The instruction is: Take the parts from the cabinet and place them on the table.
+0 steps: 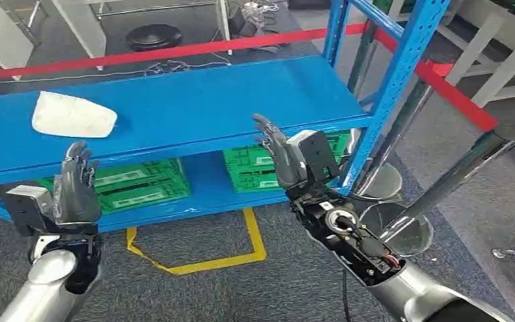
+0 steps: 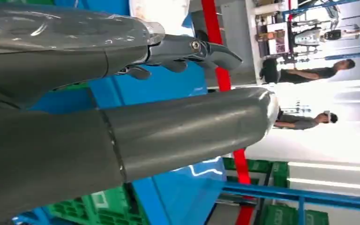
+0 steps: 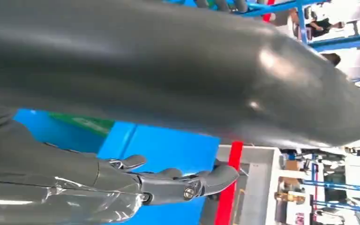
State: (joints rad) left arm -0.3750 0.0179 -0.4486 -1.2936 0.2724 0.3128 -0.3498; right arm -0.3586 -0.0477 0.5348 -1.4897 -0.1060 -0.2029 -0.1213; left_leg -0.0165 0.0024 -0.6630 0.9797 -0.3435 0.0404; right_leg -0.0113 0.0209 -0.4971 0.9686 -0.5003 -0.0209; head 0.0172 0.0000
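Left hand (image 1: 75, 186), dark grey with a silver forearm, sits at lower left of the head view, raised upright in front of the blue metal shelf rack (image 1: 194, 100). Fingers are extended and slightly apart; nothing is in the palm. It overlaps the front lip of the top shelf board but contact cannot be confirmed. In the left wrist view the thick grey thumb (image 2: 187, 126) and the darker fingers (image 2: 201, 49) stand apart with blue shelf showing between them.

Right hand (image 1: 278, 153), same dark grey build, sits at centre of the head view, also raised, fingers spread and lightly curled, holding nothing. It lies in front of the right part of the shelf edge. Behind it the forearm shows exposed black wiring and a round joint. In the right wrist view the fingers (image 3: 187, 183) reach out over blue shelf, clear of the thumb (image 3: 262, 79).

White flat rounded part with a textured surface (image 1: 74, 115) lies on the top shelf board at upper left of the head view, just above the left hand and well apart from the right hand.

Green plastic crates (image 1: 134, 184) sit on the lower shelf, one at left, one at centre. Yellow tape outline (image 1: 204, 255) marks the grey carpet below. Red barrier strap (image 1: 174, 50) runs across the upper frame. Two people (image 2: 309, 72) stand in the far background of the left wrist view.
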